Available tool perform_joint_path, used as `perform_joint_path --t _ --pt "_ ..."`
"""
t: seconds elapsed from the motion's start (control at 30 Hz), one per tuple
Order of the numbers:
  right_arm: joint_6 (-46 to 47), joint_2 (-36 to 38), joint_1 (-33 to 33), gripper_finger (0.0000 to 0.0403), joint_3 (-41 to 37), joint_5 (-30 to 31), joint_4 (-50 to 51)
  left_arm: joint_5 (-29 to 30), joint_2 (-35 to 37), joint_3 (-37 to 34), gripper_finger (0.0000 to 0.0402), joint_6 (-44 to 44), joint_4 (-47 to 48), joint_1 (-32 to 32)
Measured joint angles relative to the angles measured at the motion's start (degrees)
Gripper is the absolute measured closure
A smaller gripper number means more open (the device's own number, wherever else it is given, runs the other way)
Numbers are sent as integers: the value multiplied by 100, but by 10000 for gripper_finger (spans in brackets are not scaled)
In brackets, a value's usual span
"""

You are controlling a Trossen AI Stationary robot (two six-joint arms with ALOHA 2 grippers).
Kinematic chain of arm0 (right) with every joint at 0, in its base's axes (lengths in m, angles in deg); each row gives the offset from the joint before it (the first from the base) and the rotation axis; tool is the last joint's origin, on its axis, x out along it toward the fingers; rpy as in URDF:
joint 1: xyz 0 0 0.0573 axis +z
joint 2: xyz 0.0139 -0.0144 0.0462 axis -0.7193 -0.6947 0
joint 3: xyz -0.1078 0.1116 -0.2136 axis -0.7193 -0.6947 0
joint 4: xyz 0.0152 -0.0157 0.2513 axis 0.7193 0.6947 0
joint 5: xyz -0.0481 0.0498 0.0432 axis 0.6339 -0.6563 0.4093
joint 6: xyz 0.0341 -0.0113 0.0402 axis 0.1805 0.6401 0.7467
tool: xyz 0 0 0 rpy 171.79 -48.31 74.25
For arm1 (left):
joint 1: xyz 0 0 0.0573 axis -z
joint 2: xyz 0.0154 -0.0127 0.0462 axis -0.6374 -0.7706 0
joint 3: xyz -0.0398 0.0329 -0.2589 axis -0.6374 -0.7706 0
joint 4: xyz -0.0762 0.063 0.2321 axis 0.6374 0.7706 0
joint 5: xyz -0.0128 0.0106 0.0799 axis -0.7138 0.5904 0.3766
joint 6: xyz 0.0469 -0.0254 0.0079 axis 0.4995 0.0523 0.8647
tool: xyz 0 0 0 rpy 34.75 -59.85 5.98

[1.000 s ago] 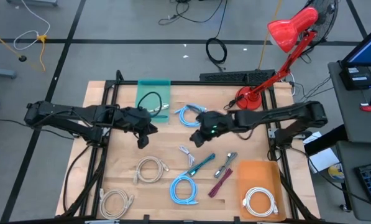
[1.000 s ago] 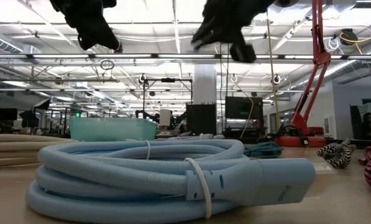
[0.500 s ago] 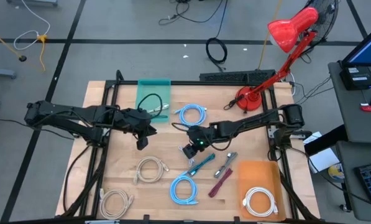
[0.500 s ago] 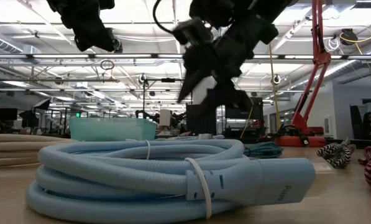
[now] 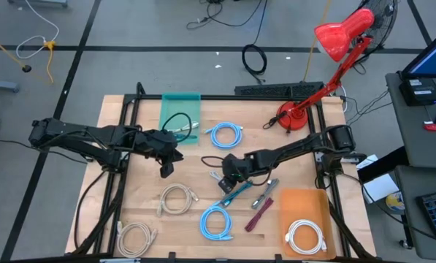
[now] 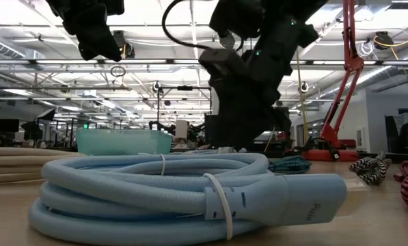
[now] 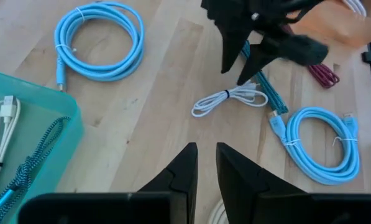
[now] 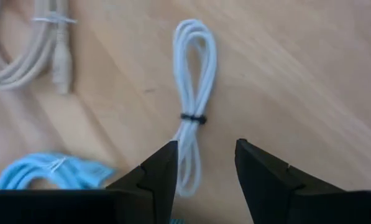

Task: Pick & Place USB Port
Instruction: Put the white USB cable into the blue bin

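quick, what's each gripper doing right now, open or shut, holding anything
Left gripper: nearly shut, holding nothing, hovering beside the teal bin.
Right gripper: open, empty, straddling the white cable.

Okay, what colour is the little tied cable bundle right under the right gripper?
White, cinched by a dark tie; the white cable bundle shows best in the right wrist view.

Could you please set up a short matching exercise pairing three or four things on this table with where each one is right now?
Things:
1. white cable bundle
2. teal-and-black braided cable
3. white coiled cable
4. right pincer

Places:
A. on the orange mat
B. in the teal tray
C. open, just above the white bundle
D. on bare wood at mid-table

Pairs: 1-D, 2-B, 3-A, 4-C
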Motion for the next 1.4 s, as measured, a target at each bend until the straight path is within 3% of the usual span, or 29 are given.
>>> perform_joint_path --t 0.33,0.73,1.03,1.2,1.4 --pt "66 -159 63 254 0 -257 -781 -2 0 0 339 -21 2 0" --pt "129 -257 69 254 -8 -266 -984 -9 0 0 339 -20 0 0" --pt "447 -854 137 258 26 -518 -1420 -22 -2 1 339 -23 15 2" --pt "677 -951 163 296 31 -526 -1247 -20 -2 2 339 -83 86 31" --pt "443 -807 104 389 18 -509 -1219 -4 -2 2 339 -89 49 61"
